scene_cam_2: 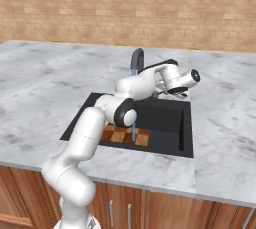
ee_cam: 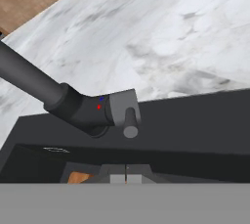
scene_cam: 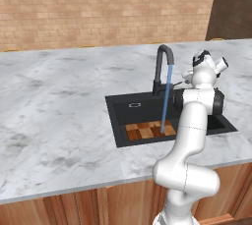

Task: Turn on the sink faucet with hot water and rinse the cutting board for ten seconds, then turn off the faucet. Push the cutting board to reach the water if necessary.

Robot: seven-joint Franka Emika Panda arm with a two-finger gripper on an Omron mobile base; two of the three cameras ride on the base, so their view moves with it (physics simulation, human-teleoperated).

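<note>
Matte-black sink (scene_cam: 129, 102) recessed in a grey-veined marble counter (scene_cam: 54, 121), seen from behind the arm. The sink faucet (scene_cam: 161, 67), a tall black gooseneck, rises at the middle of the basin's back edge, its spout curving forward over the basin. From the spout a thin blue stream, the water (scene_cam: 166, 101), falls straight down and lands on the cutting board (scene_cam: 147, 130), a checkered board of tan, orange and dark brown squares lying flat on the sink floor against the front edge, toward the left end of that edge; the stream meets its right half. A small pale outlined mark (scene_cam: 135, 104) shows on the sink's back wall, toward the left. The white arm reaches across the basin from the front, with the gripper (ee_cam: 126, 179) held above the back right part of the sink, just beside the faucet base; its two fingers are pressed together with nothing between them. In the hand view the faucet's thick base and its short side lever (ee_cam: 130, 122) lie just ahead of the fingertips, not touching them. A brick wall (scene_cam: 98, 8) stands behind the counter, and wooden cabinet fronts (scene_cam_2: 165, 208) run below its front edge.
</note>
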